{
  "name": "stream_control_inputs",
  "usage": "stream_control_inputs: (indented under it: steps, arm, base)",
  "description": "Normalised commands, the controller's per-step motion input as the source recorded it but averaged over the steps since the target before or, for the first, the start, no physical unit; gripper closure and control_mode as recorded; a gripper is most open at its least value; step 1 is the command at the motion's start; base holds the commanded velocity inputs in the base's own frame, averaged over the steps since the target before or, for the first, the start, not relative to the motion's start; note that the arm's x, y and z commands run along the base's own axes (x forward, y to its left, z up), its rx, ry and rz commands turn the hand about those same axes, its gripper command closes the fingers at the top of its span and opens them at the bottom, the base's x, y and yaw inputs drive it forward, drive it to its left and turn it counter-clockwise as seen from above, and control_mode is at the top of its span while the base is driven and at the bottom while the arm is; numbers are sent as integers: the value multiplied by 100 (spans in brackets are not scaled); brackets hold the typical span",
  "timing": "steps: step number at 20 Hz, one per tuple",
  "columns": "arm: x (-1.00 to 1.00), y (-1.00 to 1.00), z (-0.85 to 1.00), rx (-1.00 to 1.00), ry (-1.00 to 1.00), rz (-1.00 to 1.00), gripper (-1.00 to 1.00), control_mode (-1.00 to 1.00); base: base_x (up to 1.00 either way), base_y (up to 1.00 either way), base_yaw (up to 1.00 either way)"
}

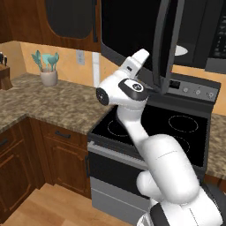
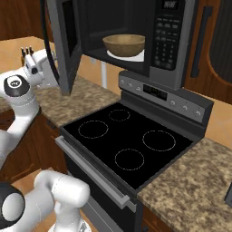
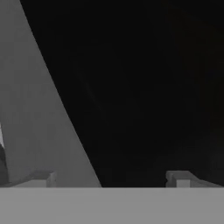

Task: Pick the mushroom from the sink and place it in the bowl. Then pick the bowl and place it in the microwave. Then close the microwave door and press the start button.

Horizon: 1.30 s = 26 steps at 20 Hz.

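The microwave (image 2: 174,41) hangs above the stove with the microwave door (image 2: 68,41) swung wide open. Inside, the wooden bowl (image 2: 124,44) sits on the white turntable plate (image 2: 133,57). The mushroom is hidden and the sink is out of view. My gripper (image 1: 143,54) is raised against the outer face of the microwave door (image 1: 132,26), to the door's left in the right base view. In the hand view the gripper (image 3: 111,178) stands open with nothing between its fingertips (image 3: 43,178), very close to the door's grey frame (image 3: 35,109) and dark glass.
The black stove (image 2: 127,140) with its burner rings lies directly below the microwave. Speckled counter runs to its left (image 1: 53,103) and right (image 2: 190,190). A holder of teal utensils (image 1: 48,70) and a knife block (image 1: 4,75) stand at the back left.
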Motion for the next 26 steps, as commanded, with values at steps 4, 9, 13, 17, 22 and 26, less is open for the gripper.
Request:
stream_control_inputs:
  steps: [4, 9, 13, 17, 22, 26]
  arm:
    - [55, -61, 8, 7, 0, 0, -100, -100]
    - [43, -61, 19, 9, 0, 0, -100, -100]
    - [38, -58, 17, 9, 2, 0, -100, -100]
    - [47, -57, 4, 7, 5, 0, -100, -100]
    - [45, -54, 5, 5, 3, 0, -100, -100]
    - [52, -42, 1, 2, 3, 0, -100, -100]
  base:
    - [0, 0, 0]
    - [0, 0, 0]
    - [0, 0, 0]
    - [0, 0, 0]
    - [0, 0, 0]
    - [0, 0, 0]
